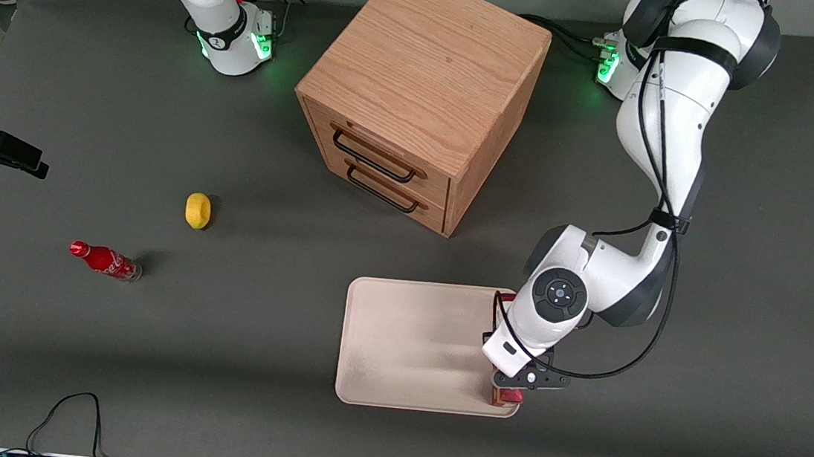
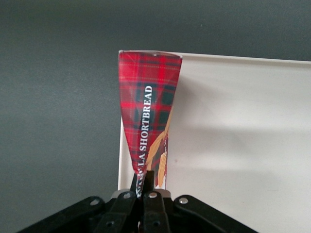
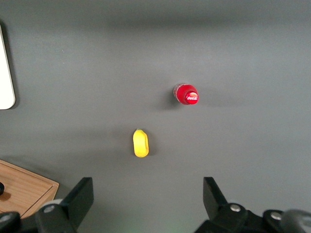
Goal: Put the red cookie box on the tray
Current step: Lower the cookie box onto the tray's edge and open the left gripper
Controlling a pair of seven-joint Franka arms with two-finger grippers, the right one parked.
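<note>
One gripper (image 2: 144,187) is closed on the narrow top edge of the red cookie box (image 2: 148,116), which stands on edge along the tray (image 1: 411,341) rim nearest the working arm. The box appears to sit right at that rim. Shift it toward the tray's middle, lower it until it rests flat, then release, so it cannot tip onto the counter (image 1: 733,409).
</note>
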